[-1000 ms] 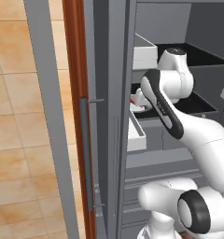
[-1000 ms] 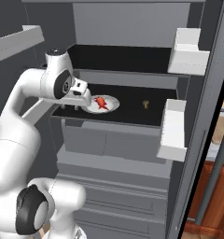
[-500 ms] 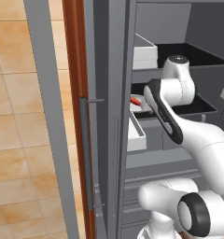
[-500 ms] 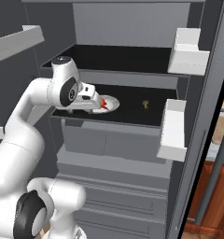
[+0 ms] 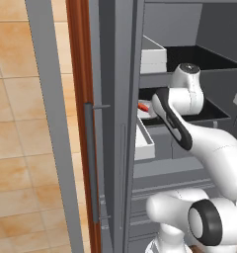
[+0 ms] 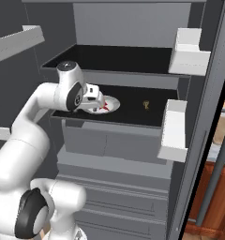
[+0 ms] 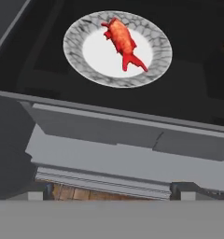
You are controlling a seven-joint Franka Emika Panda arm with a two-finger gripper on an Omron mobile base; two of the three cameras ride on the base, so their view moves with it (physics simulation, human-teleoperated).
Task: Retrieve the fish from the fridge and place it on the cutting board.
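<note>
In the left base view my arm reaches into the open fridge (image 5: 115, 148), further in than a second ago, when my wrist hung further back from the shelf. A sliver of the red fish (image 5: 142, 106) peeps out past my forearm, above the white bin (image 5: 142, 143). The rest of the fish and my pincer are hidden behind my own arm here. In the right base view my pincer (image 6: 101, 104) has come up against the near edge of the grey-rimmed plate (image 6: 114, 101), which sits towards the front left of the dark shelf (image 6: 133, 117). Only a few red specks of the fish show beside my hand, so I cannot tell from this side whether I touch it. A small golden thing (image 6: 146, 104) sits further right on the same shelf, too small to name. In the hand view the fish lies on the plate's white middle, slantwise, tail towards me, just beyond the shelf's front edge. My pincer (image 7: 111, 192) was already open a second ago and still stands spread wide, its tips barely rising at the lower corners, with nothing between them. I judge that I am set for the grasp, not yet on the fish. The golden thing is cut off at the right edge.
</note>
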